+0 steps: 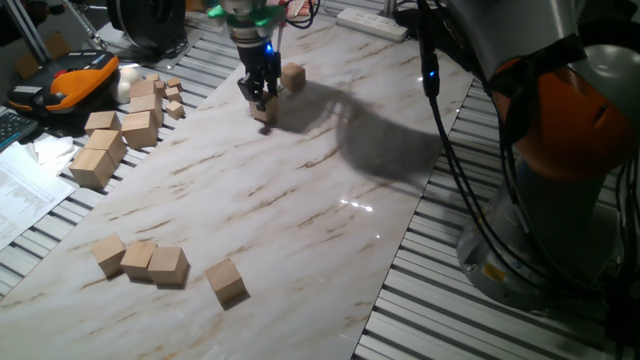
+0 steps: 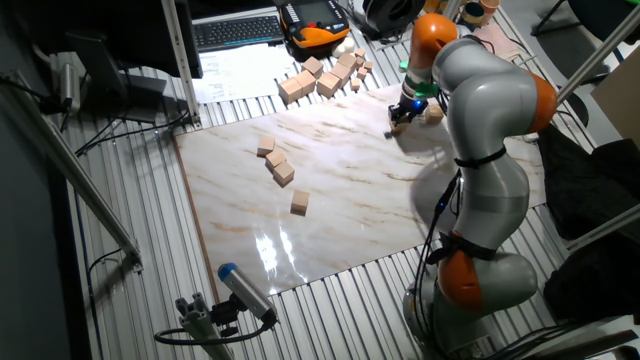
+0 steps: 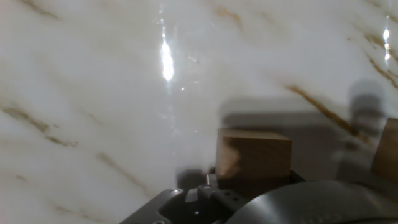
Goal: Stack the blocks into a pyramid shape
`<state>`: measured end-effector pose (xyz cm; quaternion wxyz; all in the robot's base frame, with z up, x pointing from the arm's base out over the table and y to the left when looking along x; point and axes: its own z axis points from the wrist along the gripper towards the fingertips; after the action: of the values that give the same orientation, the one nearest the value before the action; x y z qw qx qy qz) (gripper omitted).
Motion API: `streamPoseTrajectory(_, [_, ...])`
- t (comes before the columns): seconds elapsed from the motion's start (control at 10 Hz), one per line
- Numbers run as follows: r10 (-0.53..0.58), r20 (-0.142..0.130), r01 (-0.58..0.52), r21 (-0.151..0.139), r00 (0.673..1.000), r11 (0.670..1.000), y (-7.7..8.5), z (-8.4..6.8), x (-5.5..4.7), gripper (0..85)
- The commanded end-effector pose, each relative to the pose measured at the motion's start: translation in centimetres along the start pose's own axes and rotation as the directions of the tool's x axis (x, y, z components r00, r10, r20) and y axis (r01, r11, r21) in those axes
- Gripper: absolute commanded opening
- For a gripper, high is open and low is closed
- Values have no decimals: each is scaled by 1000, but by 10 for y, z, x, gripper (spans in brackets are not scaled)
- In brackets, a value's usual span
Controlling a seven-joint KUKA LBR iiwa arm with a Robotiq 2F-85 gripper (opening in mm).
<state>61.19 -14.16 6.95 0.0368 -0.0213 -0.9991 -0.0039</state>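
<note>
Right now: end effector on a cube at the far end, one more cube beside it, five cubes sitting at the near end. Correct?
Not quite: the near end holds four cubes, not five, as one fixed view shows. The end effector is on a cube at the far end, with another cube beside it.

I count six small tan cubes (image 1: 226, 279) on the marble top: four in the near group, one by the gripper (image 1: 262, 104), one just beyond. At the far edge, a pile of bigger pale blocks (image 1: 98, 158), number unclear.
</note>
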Motion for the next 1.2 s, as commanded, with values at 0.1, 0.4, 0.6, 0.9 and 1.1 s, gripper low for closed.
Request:
streamPoseTrajectory(0.1, [155,-48,-156,-30,987,987,14,-9,24,0])
streamPoseTrajectory(0.4, [427,-129,-438,-82,895,895,38,-16,75,0])
streamPoseTrajectory(0.6, [576,-124,-589,-120,808,800,50,-11,97,0])
streamPoseTrajectory(0.9, [703,-104,-710,-119,704,694,63,-3,114,0])
streamPoseTrajectory(1.1, [771,-100,-777,-123,628,617,65,-4,114,0])
